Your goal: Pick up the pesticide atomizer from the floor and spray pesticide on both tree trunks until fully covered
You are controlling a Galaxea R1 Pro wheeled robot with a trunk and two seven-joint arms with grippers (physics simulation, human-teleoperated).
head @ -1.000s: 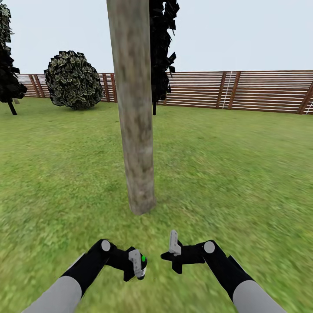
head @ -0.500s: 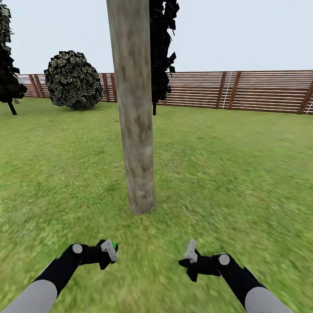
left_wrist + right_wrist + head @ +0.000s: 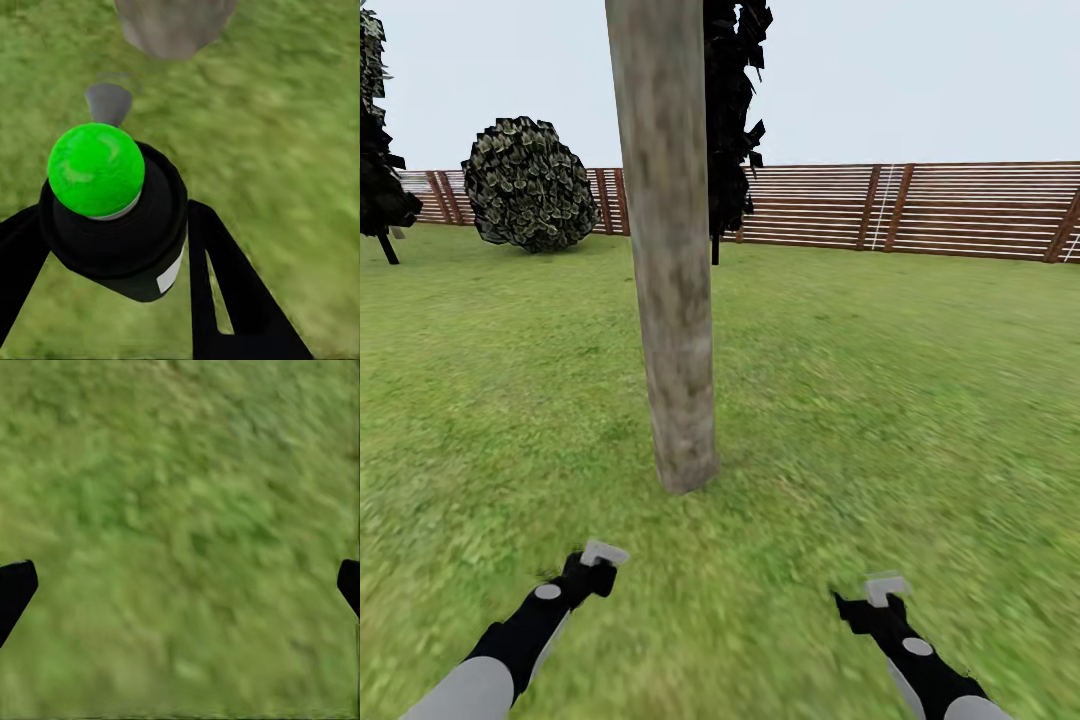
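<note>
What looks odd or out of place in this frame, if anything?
Nothing stands out. The tree trunk stands upright on the grass, its bark bare of white specks. The left end effector grips the green-capped atomizer; the right end effector hangs open over the lawn.

Grass lawn [image 3: 880, 400] carrying trees, a bush and a fence.
Green lawn fills the ground out to a brown slatted fence [image 3: 920, 210] at the far edge. A thick mottled tan-grey tree trunk [image 3: 670, 300] stands upright in the grass, centre, its base in the turf. Far left, a round leafy bush [image 3: 528, 185] sits near the fence; a slim dark-leaved tree [image 3: 732, 120] stands behind the trunk, another dark tree [image 3: 378, 180] at the left edge. Left wrist view: trunk base [image 3: 174, 26] on grass.
</note>
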